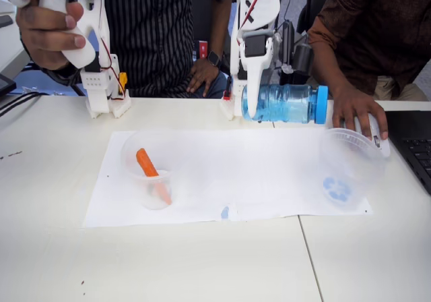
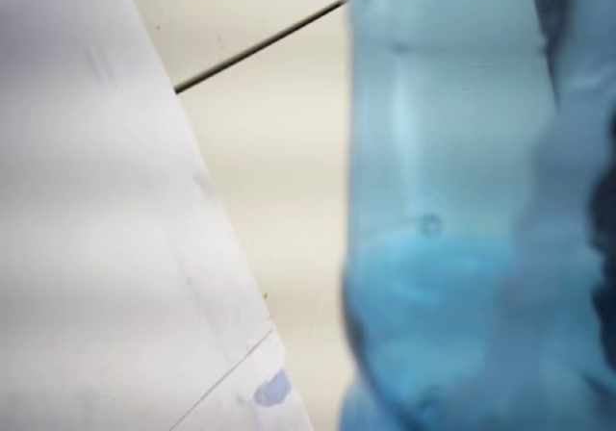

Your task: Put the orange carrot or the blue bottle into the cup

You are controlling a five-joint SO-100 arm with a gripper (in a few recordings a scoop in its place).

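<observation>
The blue bottle [image 1: 286, 104] lies level just above the table's back edge, its cap [image 1: 321, 104] pointing right. My gripper [image 1: 249, 102] is shut on the bottle's left end, under the white arm. In the wrist view the blue bottle [image 2: 462, 219] is a blurred mass on the right. The cup [image 1: 347, 164], wide and clear with a blue mark on its base, stands at the right edge of the paper, below and to the right of the bottle. The orange carrot [image 1: 149, 169] leans inside another clear cup [image 1: 151, 180] on the left of the paper.
A white paper sheet [image 1: 236, 174] covers the table's middle. A person's hand [image 1: 360, 113] rests right behind the cup. A black laptop [image 1: 414, 147] sits at the right edge. Two people are behind the table.
</observation>
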